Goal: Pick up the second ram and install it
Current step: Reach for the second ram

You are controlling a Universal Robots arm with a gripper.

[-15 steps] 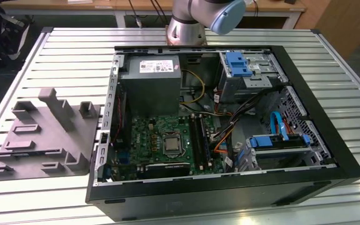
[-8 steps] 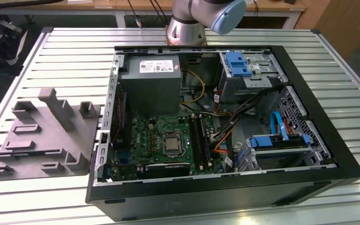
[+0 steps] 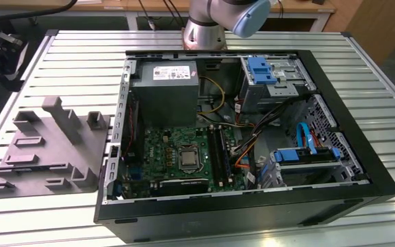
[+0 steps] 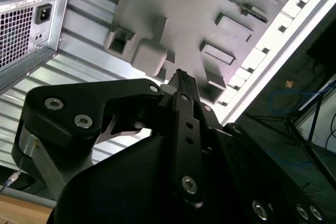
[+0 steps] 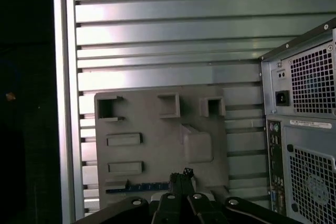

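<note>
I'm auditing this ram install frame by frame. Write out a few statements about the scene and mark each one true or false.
1. The computer case lies open with its motherboard exposed. True.
2. The grey fixture plate sits inside the case. False: it lies on the slatted table, beside the case on the exterior view's left.
3. In the first wrist view, a blue ram stick lies on the fixture plate. True.
4. The gripper is over the motherboard. False: both wrist views place it over the fixture plate, outside the case.
</note>
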